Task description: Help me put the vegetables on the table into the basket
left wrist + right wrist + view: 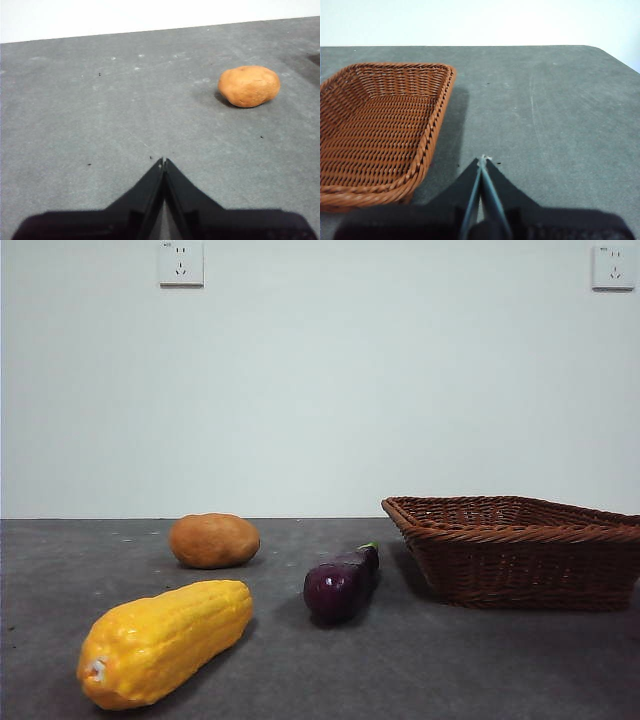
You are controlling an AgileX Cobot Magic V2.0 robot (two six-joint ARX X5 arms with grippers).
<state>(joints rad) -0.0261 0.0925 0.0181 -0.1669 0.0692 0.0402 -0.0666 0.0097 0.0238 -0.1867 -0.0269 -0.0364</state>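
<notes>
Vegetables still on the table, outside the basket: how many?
3. The corn cob lies nearest the front camera, the potato behind it, and the eggplant just beside the basket, not inside. The basket's visible interior holds nothing.

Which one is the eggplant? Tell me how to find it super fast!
Find the big brown woven basket at the right side of the grey table. Right beside it, on the table and not inside, lies the eggplant. It is a longish vegetable, shiny dark purple with a little green stem, unlike the yellow corn and the orange-brown potato.
</notes>
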